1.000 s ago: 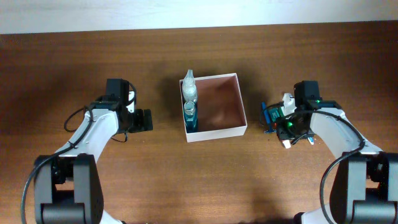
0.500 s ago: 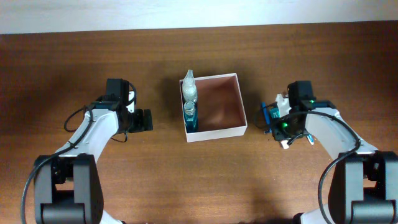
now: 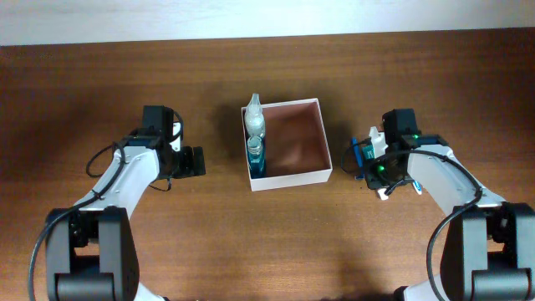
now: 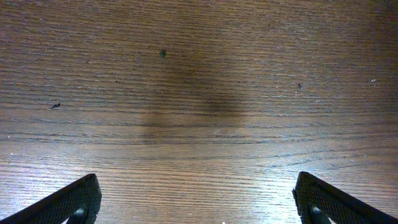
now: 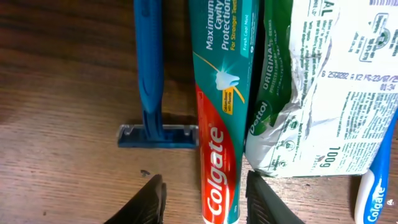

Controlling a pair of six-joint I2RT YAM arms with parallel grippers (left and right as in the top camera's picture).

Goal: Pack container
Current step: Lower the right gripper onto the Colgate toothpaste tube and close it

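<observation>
The container (image 3: pixel 292 178), a white-walled square box with a reddish-brown inside, stands mid-table. Along its left wall lie a clear bottle (image 3: pixel 254 119) and a teal mouthwash bottle (image 3: pixel 255 155). Right of the box my right gripper (image 3: pixel 362 159) hovers over a cluster of toiletries. In the right wrist view its open jaws (image 5: pixel 206 190) straddle the lower end of a red-and-green Colgate toothpaste tube (image 5: pixel 221 124); a gap shows on the left side. My left gripper (image 3: pixel 197 161) is left of the box, wide open (image 4: pixel 198 202) over bare wood.
Beside the toothpaste lie a blue razor (image 5: pixel 149 74) on its left and a crumpled white-green soap packet (image 5: pixel 317 93) on its right. A blue-white toothbrush pack (image 5: pixel 375 193) shows at the lower right edge. The table (image 4: pixel 199 93) is dark wood.
My right arm has shifted slightly left toward the toiletries and its jaws have narrowed a little. The left arm has not moved.
</observation>
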